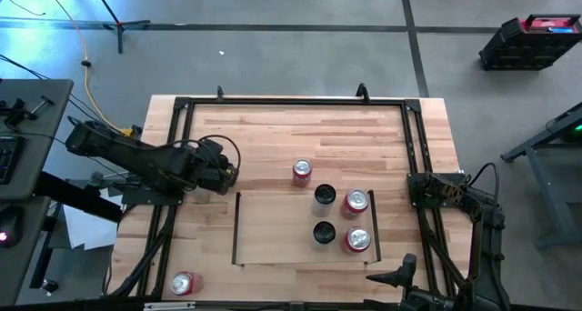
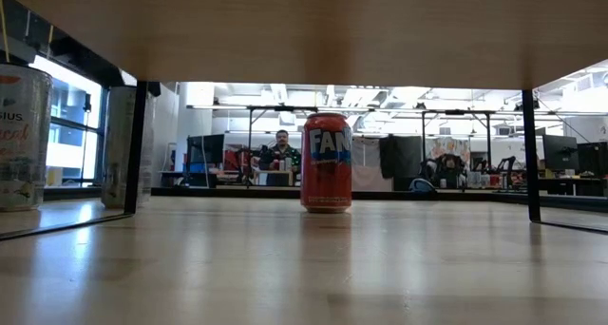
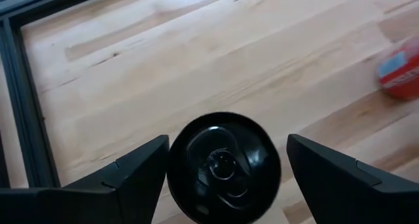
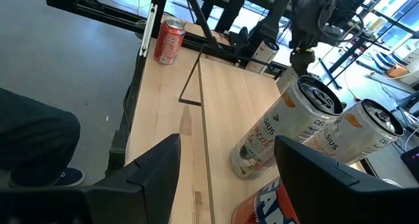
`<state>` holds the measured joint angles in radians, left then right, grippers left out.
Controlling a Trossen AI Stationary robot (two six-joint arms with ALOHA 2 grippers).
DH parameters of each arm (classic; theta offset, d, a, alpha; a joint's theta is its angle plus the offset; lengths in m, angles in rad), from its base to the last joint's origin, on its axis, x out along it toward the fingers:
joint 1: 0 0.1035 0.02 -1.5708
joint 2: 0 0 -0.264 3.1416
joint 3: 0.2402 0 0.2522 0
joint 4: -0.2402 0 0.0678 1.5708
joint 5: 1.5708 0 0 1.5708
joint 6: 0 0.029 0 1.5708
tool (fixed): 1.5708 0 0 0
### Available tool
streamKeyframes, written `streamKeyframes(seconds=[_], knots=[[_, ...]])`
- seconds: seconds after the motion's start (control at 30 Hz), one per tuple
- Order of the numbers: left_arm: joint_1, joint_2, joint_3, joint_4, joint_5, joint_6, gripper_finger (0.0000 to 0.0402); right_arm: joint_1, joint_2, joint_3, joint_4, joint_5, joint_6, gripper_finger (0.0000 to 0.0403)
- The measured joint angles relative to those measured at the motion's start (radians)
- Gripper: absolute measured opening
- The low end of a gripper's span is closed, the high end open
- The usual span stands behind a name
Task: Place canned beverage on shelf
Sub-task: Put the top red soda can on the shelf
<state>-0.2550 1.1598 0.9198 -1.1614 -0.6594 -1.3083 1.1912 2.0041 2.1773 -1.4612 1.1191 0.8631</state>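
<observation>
My left gripper [image 1: 227,173] is over the table just left of the shelf's far left corner, part open above a black-topped can [image 3: 224,166]. The arm hides this can in the high view. The shelf [image 1: 282,238] is a pale panel with dark rails on its short sides. Two black-topped cans [image 1: 325,195] [image 1: 324,231] and two red cans [image 1: 356,202] [image 1: 357,240] stand on its right part. My right gripper [image 4: 227,145] is open and empty at the table's near right corner [image 1: 400,276]. My left gripper has its fingers above the black-topped can, not round its wall. The fingers come from above and point down. The can stands upright with its top facing the wrist camera. Its base is on the table.
A red can [image 1: 302,172] stands on the table just beyond the shelf's far edge. Another red can [image 1: 185,284] stands at the near left corner. A black tube frame [image 1: 291,102] runs round the tabletop. A man sits in the room behind [image 2: 281,152].
</observation>
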Motion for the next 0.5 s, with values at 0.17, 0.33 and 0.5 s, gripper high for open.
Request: streamKeyframes(seconds=[0.17,0.33,0.5], knots=[[0.021,-0.002,0.037,-0.002,0.0,0.043,0.0301,0.0,0.0,0.0,0.0,0.0,0.0,0.0231],[0.062,-0.002,0.074,-0.002,0.001,0.131,0.0301,0.0,0.0,0.0,0.0,0.0,-0.007,0.0231],[0.112,-0.002,0.134,0.024,0.005,0.275,0.0301,0.0,0.0,0.0,0.0,0.0,-0.02,0.0231]])
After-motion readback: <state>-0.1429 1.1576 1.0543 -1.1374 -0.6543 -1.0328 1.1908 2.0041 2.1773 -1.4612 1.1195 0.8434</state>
